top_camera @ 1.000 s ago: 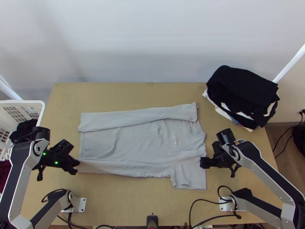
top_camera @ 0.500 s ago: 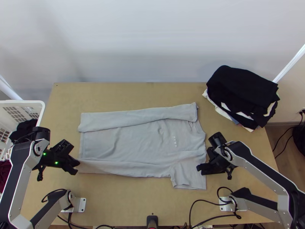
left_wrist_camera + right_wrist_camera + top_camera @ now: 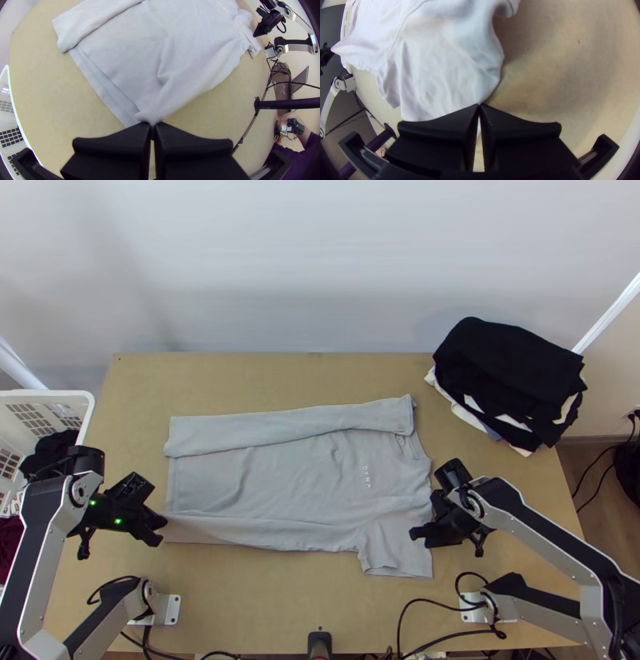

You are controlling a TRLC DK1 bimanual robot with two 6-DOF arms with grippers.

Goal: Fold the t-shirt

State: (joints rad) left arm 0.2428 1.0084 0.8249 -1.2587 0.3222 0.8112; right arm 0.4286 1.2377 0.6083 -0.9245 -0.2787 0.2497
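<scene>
Right hand [image 3: 414, 533] slightly farther over the t-shirt sleeve [image 3: 394, 553] than before.

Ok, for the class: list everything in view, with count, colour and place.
Table: one, light wood, centre.
Wall: one, white, behind.
T-shirt: one, light grey, tabletop, far side folded over.
Clothes stack: one, mostly black, table's far right corner.
Basket: one, white, table's left side, dark clothes inside.
Cables: several, black, near edge.
Arms: two, silver and black, either side.
Left gripper: one, black, jaws shut on T-shirt hem.
Right gripper: one, black, jaws shut and empty, at T-shirt near sleeve.
</scene>
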